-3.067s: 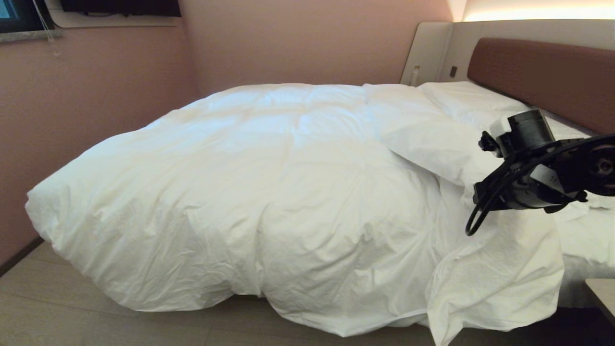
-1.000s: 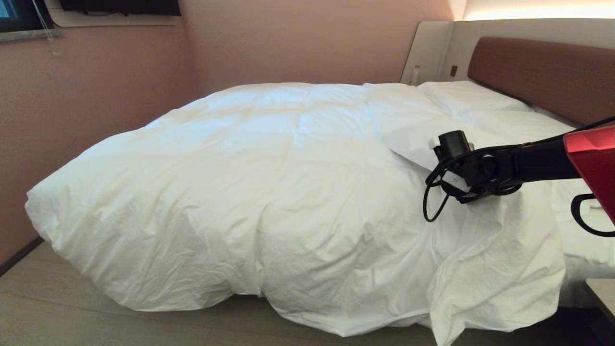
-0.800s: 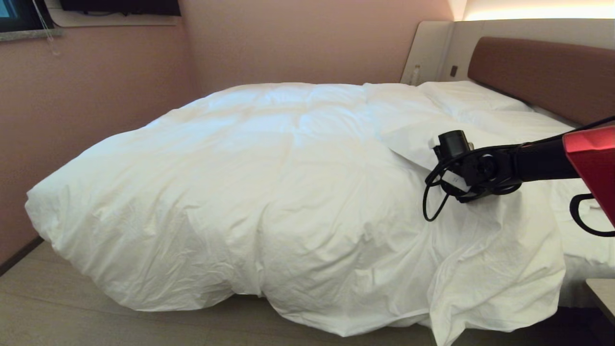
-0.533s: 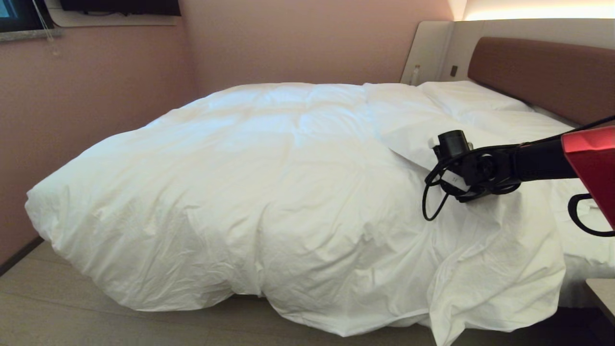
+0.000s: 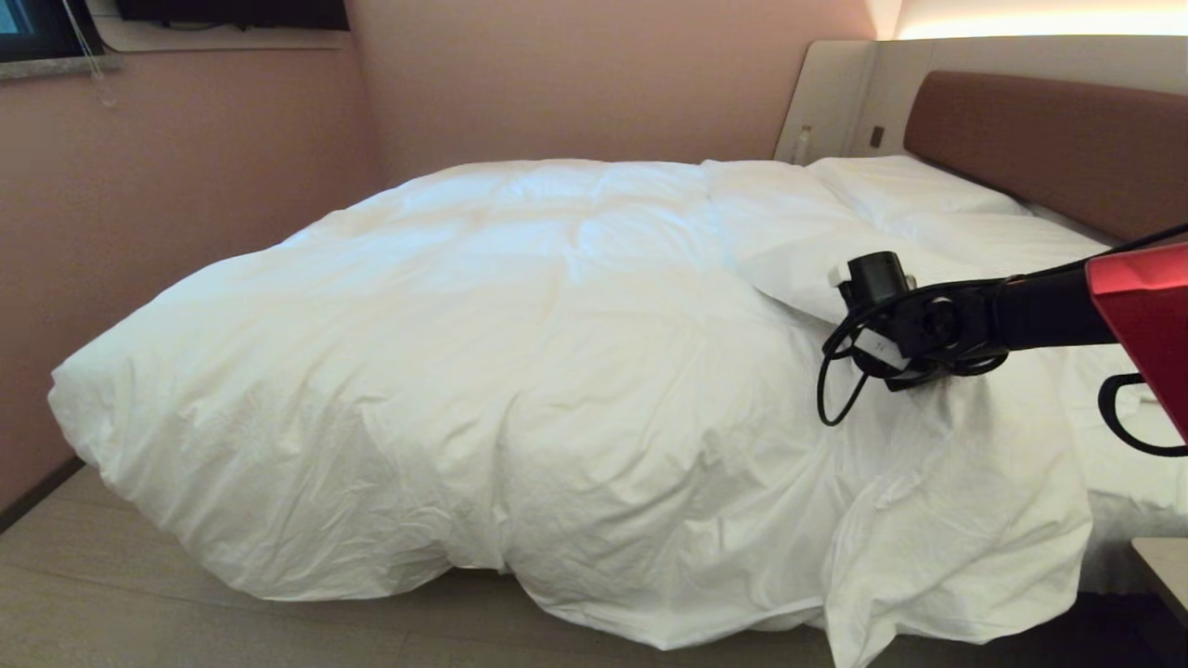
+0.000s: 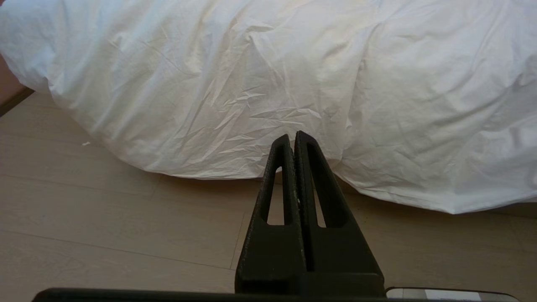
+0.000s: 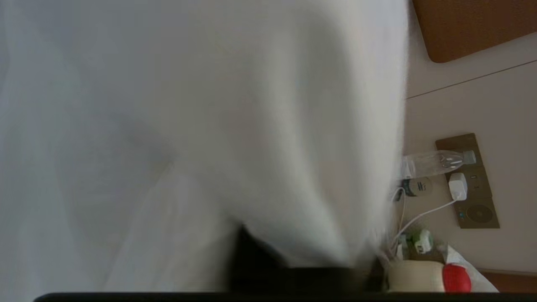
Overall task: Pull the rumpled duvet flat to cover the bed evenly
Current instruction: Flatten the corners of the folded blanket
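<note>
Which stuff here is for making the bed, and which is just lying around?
For the job: the duvet, the bed, the right tool shut on the duvet's folded part.

Just around: pillow, water bottle, charger, the parked left tool.

Dusty pink walls [image 5: 594,74] are seen meeting at a corner. Pale wood-look flooring [image 5: 111,594] is laid in planks, edged with a dark skirting. A window sill [image 5: 56,67] is set high on one wall. A cream panel [image 5: 826,97] is lit from above by a warm light strip [image 5: 1039,23].
</note>
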